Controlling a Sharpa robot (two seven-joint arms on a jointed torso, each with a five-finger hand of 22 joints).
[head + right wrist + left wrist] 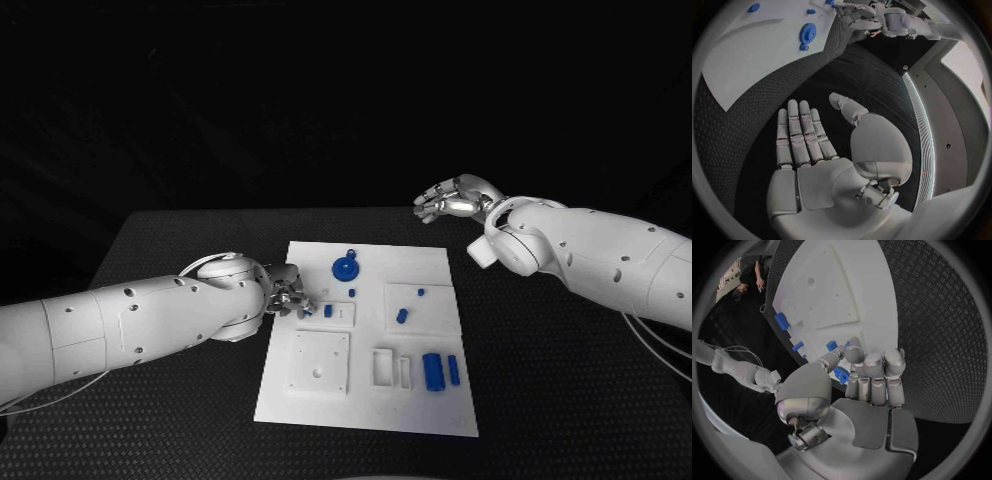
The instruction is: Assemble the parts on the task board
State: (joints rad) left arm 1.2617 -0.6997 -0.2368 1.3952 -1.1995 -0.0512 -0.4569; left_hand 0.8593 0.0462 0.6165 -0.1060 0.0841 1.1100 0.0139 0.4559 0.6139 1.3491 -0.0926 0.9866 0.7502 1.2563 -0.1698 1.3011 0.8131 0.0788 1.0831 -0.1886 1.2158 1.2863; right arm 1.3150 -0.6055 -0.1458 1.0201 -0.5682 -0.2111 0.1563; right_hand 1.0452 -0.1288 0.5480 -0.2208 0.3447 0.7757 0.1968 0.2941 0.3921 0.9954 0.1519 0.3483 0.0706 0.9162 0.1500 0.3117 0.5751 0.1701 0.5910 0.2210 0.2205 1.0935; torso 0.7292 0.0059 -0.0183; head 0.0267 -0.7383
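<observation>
Blue parts point(433, 371) on one white task board point(325, 395), about nine.

Robotics lab: black textured table point(577, 400), white task board point(433, 262), dark surroundings.

L robot hand point(287, 296): fingers curled, pinching sm. blue part | R robot hand point(456, 197): fingers apart, holding nothing

You had the white task board point(320, 398) lying flat on the table, its near-left edge just beside the left robot hand point(286, 294). A small blue part point(841, 375) sat pinched in that hand's fingers; a round blue part point(346, 268) lay just beyond it, two blue bars point(441, 371) farther off.
</observation>
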